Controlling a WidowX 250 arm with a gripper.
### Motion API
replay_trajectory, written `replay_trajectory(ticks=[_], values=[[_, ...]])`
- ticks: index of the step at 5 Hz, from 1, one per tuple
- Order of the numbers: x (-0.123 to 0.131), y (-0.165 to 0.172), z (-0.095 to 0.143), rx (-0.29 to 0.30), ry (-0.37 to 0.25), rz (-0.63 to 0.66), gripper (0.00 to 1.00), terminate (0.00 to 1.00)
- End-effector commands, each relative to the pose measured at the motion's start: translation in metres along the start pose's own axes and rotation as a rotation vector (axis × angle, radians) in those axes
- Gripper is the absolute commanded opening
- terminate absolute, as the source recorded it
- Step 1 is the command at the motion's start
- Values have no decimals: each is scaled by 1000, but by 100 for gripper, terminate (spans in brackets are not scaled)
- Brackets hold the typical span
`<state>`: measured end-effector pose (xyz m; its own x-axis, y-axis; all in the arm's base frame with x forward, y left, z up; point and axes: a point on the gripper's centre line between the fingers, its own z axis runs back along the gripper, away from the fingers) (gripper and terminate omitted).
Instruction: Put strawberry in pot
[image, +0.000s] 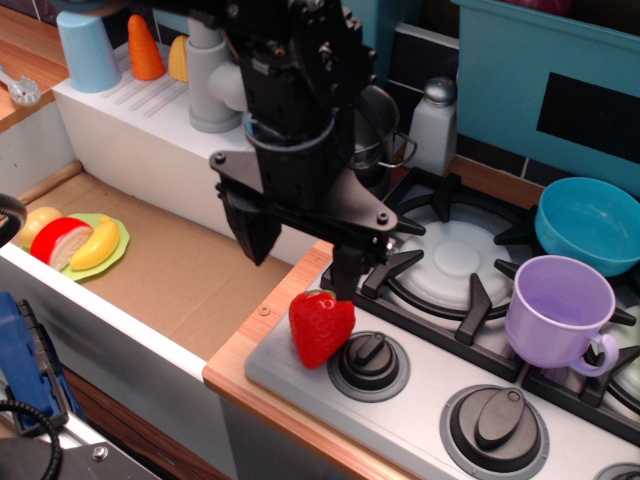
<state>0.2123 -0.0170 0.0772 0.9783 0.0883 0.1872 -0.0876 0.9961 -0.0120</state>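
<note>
The red dimpled strawberry (320, 327) stands on the stove's front left corner, just left of a black knob (369, 358). My black gripper (300, 253) hangs open just above and behind it, one finger (254, 226) to its left over the sink, the other (345, 272) right above its top. The jaws hold nothing. The steel pot (378, 128) sits behind the gripper at the back of the counter, mostly hidden by the arm; only part of its rim and a wire handle show.
A lilac cup (558, 309) and a blue bowl (590, 223) sit on the stove at right. A salt shaker (434, 124) stands beside the pot. A green plate (112, 252) with toy fruit lies in the sink at left. A grey faucet (211, 80) rises behind.
</note>
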Motion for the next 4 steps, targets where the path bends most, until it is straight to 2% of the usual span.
replay_trajectory(ticks=[1, 3, 4], values=[[3, -2, -7, -22, -24, 0, 100, 0], [-4, -4, -22, -56, -27, 10, 100, 0], [7, -8, -24, -69, -33, 19, 100, 0]])
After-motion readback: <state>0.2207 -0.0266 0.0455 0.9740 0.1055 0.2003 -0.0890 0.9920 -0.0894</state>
